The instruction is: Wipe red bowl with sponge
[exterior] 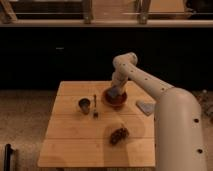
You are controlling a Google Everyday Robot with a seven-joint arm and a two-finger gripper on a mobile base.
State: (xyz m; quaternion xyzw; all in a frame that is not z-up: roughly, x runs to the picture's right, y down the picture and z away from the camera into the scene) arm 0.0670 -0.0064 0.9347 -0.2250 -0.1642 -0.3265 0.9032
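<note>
Camera view: jaws with sponge in red bowl.

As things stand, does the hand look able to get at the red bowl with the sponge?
Probably yes. The hand is already down at the red bowl, with the blue-grey sponge at the bowl's opening. Nothing lies between them; the dark cup and fork sit off to one side.

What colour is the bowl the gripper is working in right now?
Red-orange. The red bowl shows in the camera view, with the gripper down inside it.
</note>
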